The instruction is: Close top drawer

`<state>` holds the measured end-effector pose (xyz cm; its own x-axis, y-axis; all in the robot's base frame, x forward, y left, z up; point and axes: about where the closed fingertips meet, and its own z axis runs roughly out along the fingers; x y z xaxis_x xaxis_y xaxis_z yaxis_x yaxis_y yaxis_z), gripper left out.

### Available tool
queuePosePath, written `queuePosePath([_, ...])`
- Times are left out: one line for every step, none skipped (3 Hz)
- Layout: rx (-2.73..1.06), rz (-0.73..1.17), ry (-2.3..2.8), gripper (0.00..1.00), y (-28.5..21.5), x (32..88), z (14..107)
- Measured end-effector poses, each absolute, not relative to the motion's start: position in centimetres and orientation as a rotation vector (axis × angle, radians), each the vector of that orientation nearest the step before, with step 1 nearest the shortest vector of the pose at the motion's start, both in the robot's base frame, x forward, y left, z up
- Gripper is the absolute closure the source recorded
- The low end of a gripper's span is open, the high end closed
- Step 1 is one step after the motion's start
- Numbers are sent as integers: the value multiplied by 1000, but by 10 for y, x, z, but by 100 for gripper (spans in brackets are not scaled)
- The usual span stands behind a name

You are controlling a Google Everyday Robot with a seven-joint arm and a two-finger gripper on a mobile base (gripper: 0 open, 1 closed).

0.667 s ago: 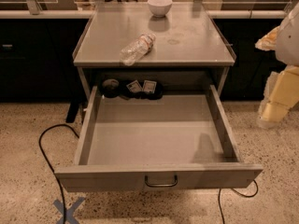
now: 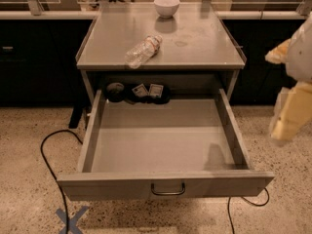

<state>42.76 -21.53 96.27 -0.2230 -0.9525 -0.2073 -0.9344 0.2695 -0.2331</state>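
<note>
The top drawer (image 2: 161, 145) stands pulled out toward six o'clock beneath the bench (image 2: 195, 38), with the gripper (image 2: 291, 116) off at three o'clock, fully open, so approach is likely in hand: meet the front, push toward twelve.

Open approach to the drawer front; clutter only deep inside and low on the floor.

The wide grey metal top drawer (image 2: 165, 182) juts far out, and its flat front and small dark wire pull handle (image 2: 168, 189) face open speckled floor (image 2: 29, 130). A thin black cable (image 2: 48, 155) loops on the floor at left, beside a blue tape cross (image 2: 72, 219). Small dark round items (image 2: 139, 92) crowd the rear of the tray. The pale gripper (image 2: 285, 126) hangs to the right, apart from the drawer's side wall.
</note>
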Motion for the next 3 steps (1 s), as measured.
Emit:
queuePosePath([-1741,34,2293,0,-216,394,905])
queuePosePath([-1771,158,2349,0,-217,360,851])
queuePosePath([-1820,318,2388,0,-206,321,803])
